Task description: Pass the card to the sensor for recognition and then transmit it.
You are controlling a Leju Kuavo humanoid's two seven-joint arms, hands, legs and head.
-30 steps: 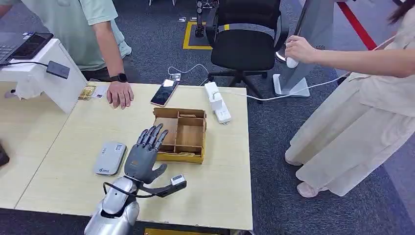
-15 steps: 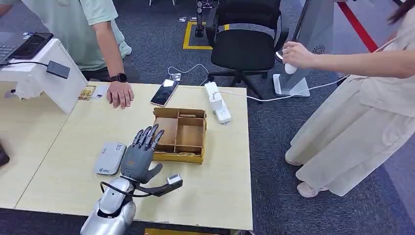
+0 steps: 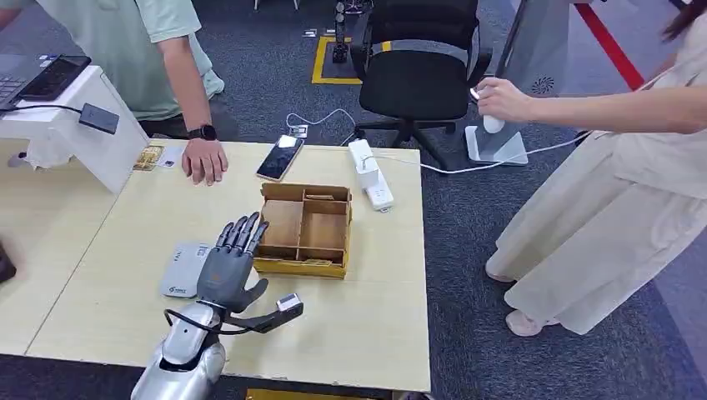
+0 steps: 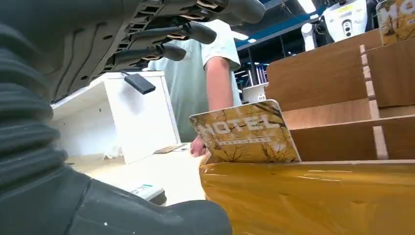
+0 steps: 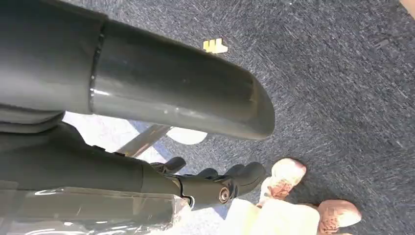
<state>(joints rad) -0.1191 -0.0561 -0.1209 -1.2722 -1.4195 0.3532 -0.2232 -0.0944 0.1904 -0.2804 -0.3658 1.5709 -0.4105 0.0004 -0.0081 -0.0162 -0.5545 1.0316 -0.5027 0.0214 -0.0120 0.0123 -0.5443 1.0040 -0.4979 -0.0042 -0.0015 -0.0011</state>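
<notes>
Left hand [image 3: 227,265] hovering low over table [image 3: 117,292], lower centre-left of head frame, fingers [image 3: 242,232] spread and extended, holding nothing; fingertips lying just beside left wall of wooden box [image 3: 304,229], palm partly covering right edge of grey sensor [image 3: 183,269]. Card [image 4: 244,133] standing tilted inside wooden box, gold with "HOTEL" lettering, leaning against a wooden divider, showing mid-frame in left wrist view above the box's yellow front wall; apart from the hand. Exact compartment not telling from these views.

Right hand [image 5: 215,185] hanging over dark carpet, lower centre of right wrist view, dark fingers looking extended; state not telling for certain.

Phone [image 3: 280,157] lying at upper centre of table, white power strip [image 3: 371,173] just right of it near table's far edge. Person's hand [image 3: 204,160] with black watch resting on table at upper left, beside small cards [image 3: 148,157]. White stand [image 3: 75,133] sitting at far left. Second person at right edge, hand [image 3: 498,98] gripping a white object by grey floor panel. Black office chair [image 3: 421,62] standing at top centre.
</notes>
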